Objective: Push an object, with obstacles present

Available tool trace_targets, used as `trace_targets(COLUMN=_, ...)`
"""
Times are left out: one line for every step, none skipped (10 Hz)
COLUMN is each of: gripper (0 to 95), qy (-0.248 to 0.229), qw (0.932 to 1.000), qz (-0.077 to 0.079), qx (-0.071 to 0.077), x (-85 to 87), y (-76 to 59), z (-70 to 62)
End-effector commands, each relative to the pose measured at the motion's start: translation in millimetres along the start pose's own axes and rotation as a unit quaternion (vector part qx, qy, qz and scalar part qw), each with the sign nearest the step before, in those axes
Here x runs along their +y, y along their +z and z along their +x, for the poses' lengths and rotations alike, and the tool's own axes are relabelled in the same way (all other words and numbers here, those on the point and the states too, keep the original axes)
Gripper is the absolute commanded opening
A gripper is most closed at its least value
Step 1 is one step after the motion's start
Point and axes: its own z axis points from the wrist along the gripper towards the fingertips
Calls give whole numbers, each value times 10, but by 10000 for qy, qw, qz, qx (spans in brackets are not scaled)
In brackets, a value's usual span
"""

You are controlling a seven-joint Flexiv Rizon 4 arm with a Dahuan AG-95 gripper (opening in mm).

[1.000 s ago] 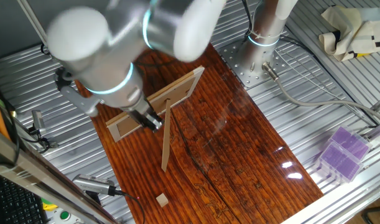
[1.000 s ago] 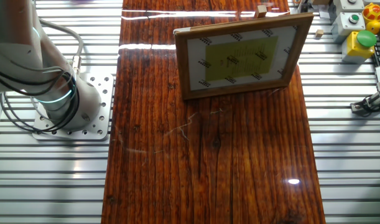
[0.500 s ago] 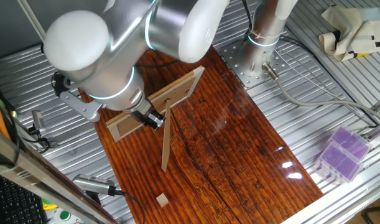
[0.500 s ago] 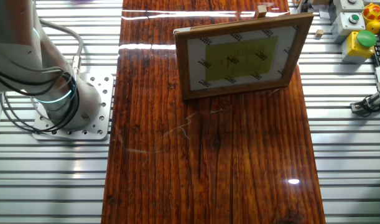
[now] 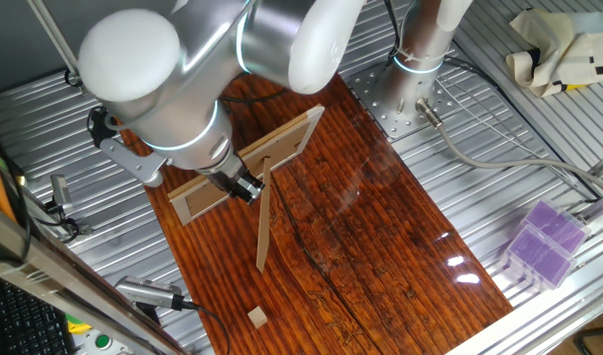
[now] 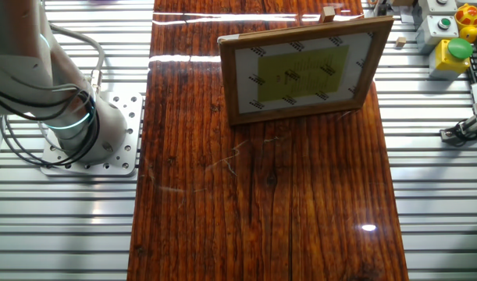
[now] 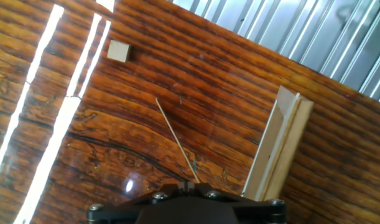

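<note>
Ribbed aluminium surface [image 5: 479,148], with a dark red-brown wood-grain board [image 5: 380,227] laid along it; that is my working area.

Item, object: tiny light-tan wooden cube [image 5: 256,317], lying flat near the board's end in one fixed view, well apart from everything else. From the other fixed view I see it at the far edge of the board [image 6: 328,13], behind the frame. In the hand view it sits at upper left [image 7: 119,51].

Item, obstacle one: wide flat wooden frame [image 5: 250,163] with a lighter inset face, standing on its long edge across the board. The other fixed view shows its front, a yellow-green panel inside the wood border [image 6: 303,70].

Item, obstacle two: thin narrow strip [image 5: 263,217], standing on edge, running from the frame's back toward the cube. In the hand view it is a thin pale line slanting through the middle down to the gripper.

Item, gripper [image 5: 244,187]: well above the board, just beside the back of the frame and the top end of the strip. Its fingers merge into one dark tip here, and the hand view shows only the dark body at the bottom edge, so I cannot tell how wide the jaws stand. Nothing visibly held.

Surroundings: arm base [image 6: 74,129] on a perforated plate, purple block [image 5: 544,242] at the surface corner, button box with a green button [image 6: 455,48].

Change since half a second ago: the arm's large joint has shifted slightly; cube, frame and strip lie as before.
</note>
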Motion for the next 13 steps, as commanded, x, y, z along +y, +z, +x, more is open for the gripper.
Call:
trace_targets(gripper=0, qy=7, qw=10000, qz=-46, qx=-69, x=-1, y=-11, z=-19)
trace_targets(gripper=0, qy=95, qw=9999, qz=-12, qx=-120, x=-1, y=-11, z=-19)
trace_targets(gripper=0, qy=293, qw=9993, qz=41, qx=-212, x=-1, y=-11, z=-19)
trace_targets(gripper=0, qy=505, qw=9983, qz=114, qx=-281, x=-1, y=-11, z=-19)
trace_targets(gripper=0, qy=661, qw=9971, qz=132, qx=-343, x=-1, y=-11, z=-19)
trace_targets(gripper=0, qy=629, qw=9973, qz=81, qx=-375, x=-1, y=-11, z=-19)
trace_targets(gripper=0, qy=639, qw=9972, qz=92, qx=-385, x=-1, y=-11, z=-19)
trace_targets(gripper=0, qy=628, qw=9972, qz=96, qx=-382, x=-1, y=-11, z=-19)
trace_targets(gripper=0, qy=618, qw=9974, qz=116, qx=-350, x=-1, y=-11, z=-19)
trace_targets(gripper=0, qy=581, qw=9977, qz=137, qx=-324, x=-1, y=-11, z=-19)
trace_targets(gripper=0, qy=530, qw=9980, qz=138, qx=-314, x=-1, y=-11, z=-19)
trace_targets(gripper=0, qy=445, qw=9986, qz=152, qx=-260, x=-1, y=-11, z=-19)
trace_targets(gripper=0, qy=359, qw=9990, qz=186, qx=-174, x=-1, y=-11, z=-19)
